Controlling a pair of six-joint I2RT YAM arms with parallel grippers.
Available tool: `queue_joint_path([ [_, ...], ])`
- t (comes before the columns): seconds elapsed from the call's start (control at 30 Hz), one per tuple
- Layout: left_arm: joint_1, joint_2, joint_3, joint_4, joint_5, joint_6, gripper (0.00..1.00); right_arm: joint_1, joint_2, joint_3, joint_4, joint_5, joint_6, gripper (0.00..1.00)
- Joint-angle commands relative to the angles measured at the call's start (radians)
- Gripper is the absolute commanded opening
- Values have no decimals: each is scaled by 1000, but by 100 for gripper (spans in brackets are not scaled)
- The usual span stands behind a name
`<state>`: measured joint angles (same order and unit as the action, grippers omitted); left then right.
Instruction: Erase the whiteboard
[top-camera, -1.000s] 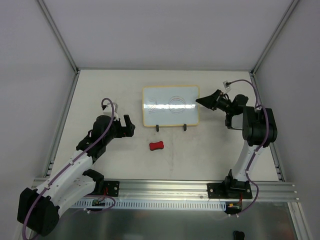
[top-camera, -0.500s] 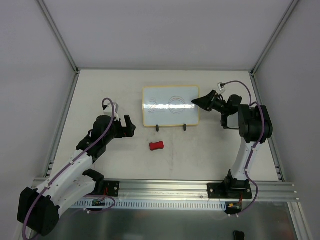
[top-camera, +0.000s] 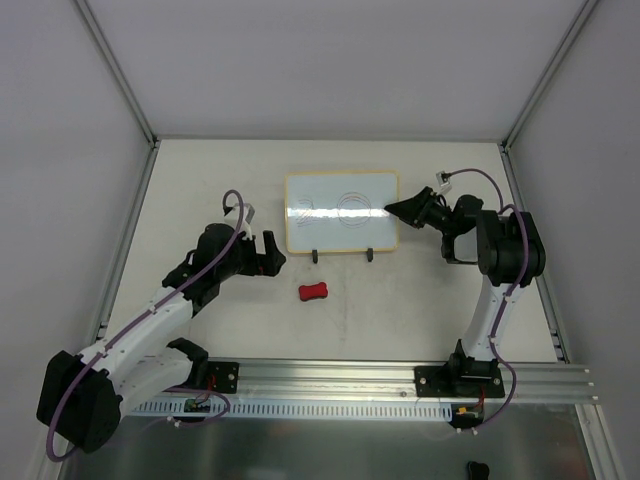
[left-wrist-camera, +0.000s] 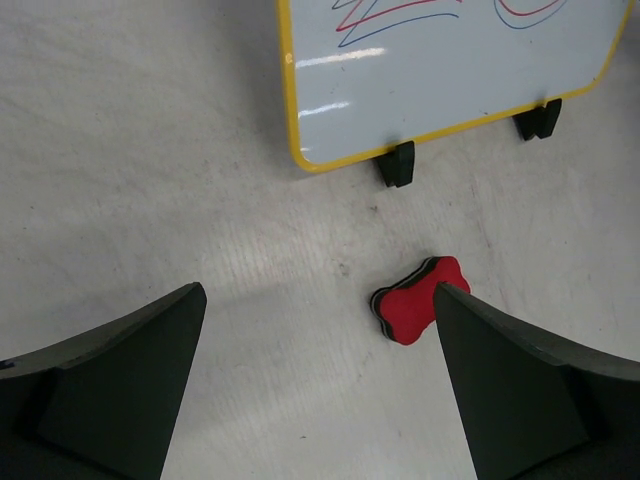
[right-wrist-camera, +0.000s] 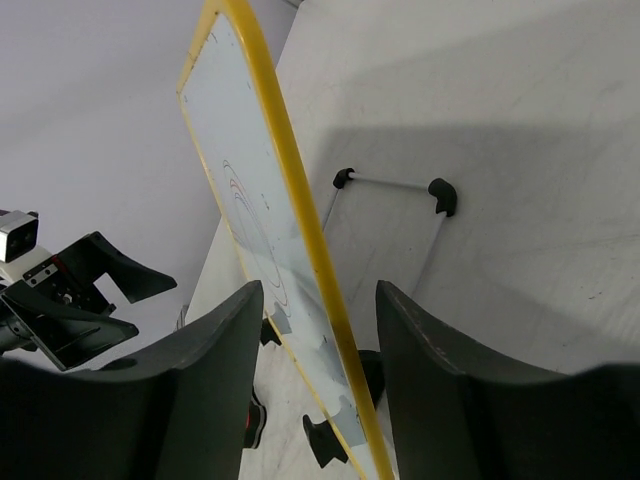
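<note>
Aims spread left gripper (left-wrist-camera: 318, 300) at red eraser (left-wrist-camera: 418, 312), slightly nearer and right (the closer arm); brackets whiteboard (top-camera: 340, 225) edge, right gripper (right-wrist-camera: 318, 295) agape.

- Eraser (left-wrist-camera: 420, 312): small, red, bone-shaped, with a dark layer along its edge. Lies flat on the table, near the middle.
- Table (top-camera: 420, 310): off-white, matte top with faint scuffs and grey marks.
- Rail (top-camera: 330, 375): silver metal bar running along the table's near edge, with a slotted strip just below it.
- Walls (top-camera: 320, 70): plain pale grey panels on three sides.
- Corner posts (top-camera: 115, 70): slim metal bars slanting up from the table's far corners.
- Metal sheet (top-camera: 350, 450): brushed grey, in front of the rail.
</note>
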<state>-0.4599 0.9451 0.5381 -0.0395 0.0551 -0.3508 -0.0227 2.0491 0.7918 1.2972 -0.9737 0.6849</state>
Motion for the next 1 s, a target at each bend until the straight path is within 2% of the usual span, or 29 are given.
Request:
queue_joint_path([
  [0.0, -20, 4, 59, 27, 58, 7, 99, -2, -17, -2, 235, 12, -30, 51],
  [0.1, -34, 27, 71, 27, 77, 16, 99, 1, -21, -5, 235, 10, -38, 45],
  [0.2, -69, 91, 115, -12, 71, 27, 99, 3, -20, -6, 235, 12, -41, 43],
  [0.27, -106, 139, 154, -66, 29, 29, 99, 4, -18, -3, 235, 12, -50, 44],
  [0.37, -134, 146, 157, -69, 9, 21, 99, 10, -3, 18, 235, 13, -59, 48],
  [0.47, -140, 136, 157, -69, 12, 16, 99, 12, 9, 44, 235, 17, -55, 48],
  [0.97, -143, 215, 186, -69, 123, 78, 99, 17, 37, 138, 235, -22, -64, 47],
])
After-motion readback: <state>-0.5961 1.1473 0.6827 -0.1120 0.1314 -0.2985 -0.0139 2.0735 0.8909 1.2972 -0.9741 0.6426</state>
